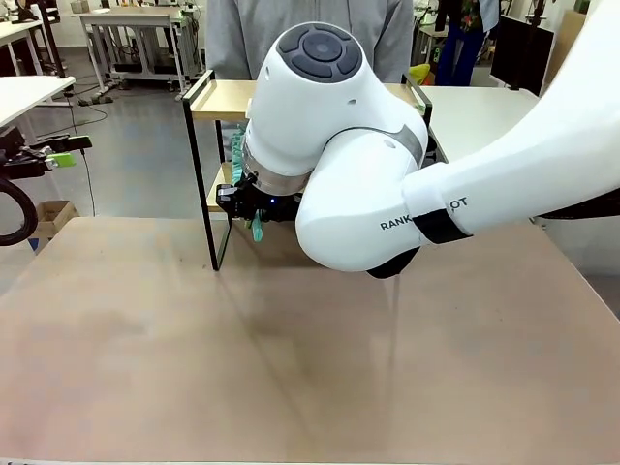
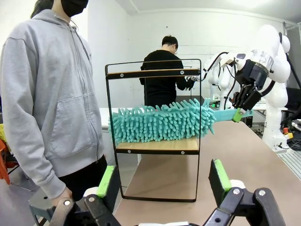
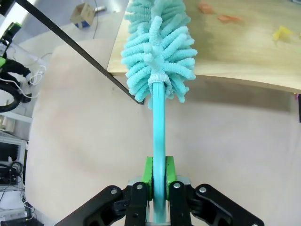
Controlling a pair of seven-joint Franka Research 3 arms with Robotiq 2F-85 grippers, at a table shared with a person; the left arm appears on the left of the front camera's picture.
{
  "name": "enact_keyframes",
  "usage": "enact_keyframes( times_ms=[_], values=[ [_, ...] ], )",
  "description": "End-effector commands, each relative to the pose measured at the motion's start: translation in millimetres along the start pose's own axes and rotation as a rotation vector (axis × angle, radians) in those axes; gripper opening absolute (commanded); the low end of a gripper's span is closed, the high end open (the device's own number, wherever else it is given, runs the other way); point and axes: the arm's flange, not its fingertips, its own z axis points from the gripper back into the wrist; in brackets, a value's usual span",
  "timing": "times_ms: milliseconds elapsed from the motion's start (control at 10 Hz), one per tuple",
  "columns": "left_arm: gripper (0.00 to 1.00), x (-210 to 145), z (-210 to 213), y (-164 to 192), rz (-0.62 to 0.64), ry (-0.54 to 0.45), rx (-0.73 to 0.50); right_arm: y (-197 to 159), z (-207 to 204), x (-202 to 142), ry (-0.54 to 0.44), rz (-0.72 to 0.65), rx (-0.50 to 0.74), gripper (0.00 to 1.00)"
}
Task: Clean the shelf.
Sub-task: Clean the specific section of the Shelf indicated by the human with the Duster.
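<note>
1. The shelf [image 1: 199,165] stands at the table's far edge, at twelve o'clock in the front view. It is one small rack with two light wooden boards in a thin black frame.
2. One teal, shaggy duster [image 2: 160,123] lies along the lower board. In the left wrist view its handle sticks out past the frame towards three o'clock.
3. In the right wrist view, three small scraps lie on the lower board: two orange scraps [image 3: 205,8] at about one o'clock of the duster head, and one yellow scrap [image 3: 281,33] at two o'clock.
4. The right gripper [image 3: 159,169] is clamped on the duster's handle, with the fluffy head at twelve o'clock from it.
5. The left gripper [image 2: 162,181] stands wide open and empty, well apart from the shelf and facing its side.
6. The step in hand appears to be sweeping the lower board. The top board looks bare from the side.
7. The next move probably calls for drawing the head across the board towards the scraps while keeping it pressed flat and clear of the black frame.
8. The table [image 1: 291,368] is one brown surface.
9. One person in a grey hoodie [image 2: 51,94] stands just beside the shelf, at nine o'clock of it in the left wrist view.
</note>
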Motion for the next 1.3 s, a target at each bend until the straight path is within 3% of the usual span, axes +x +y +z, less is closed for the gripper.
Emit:
enact_keyframes(
  times_ms=[0,700,1200],
  values=[
    [1.0,3,-1,-2,-0.006,0.005,-0.005,0,0,1,-0.001,-0.001,0.001,0.13],
    [1.0,3,-1,-2,-0.006,0.005,-0.005,-52,22,17,-0.008,-0.065,-0.076,0.13],
    [1.0,3,-1,-2,-0.006,0.005,-0.005,-119,53,23,0.009,-0.1,-0.155,0.13]
  ],
)
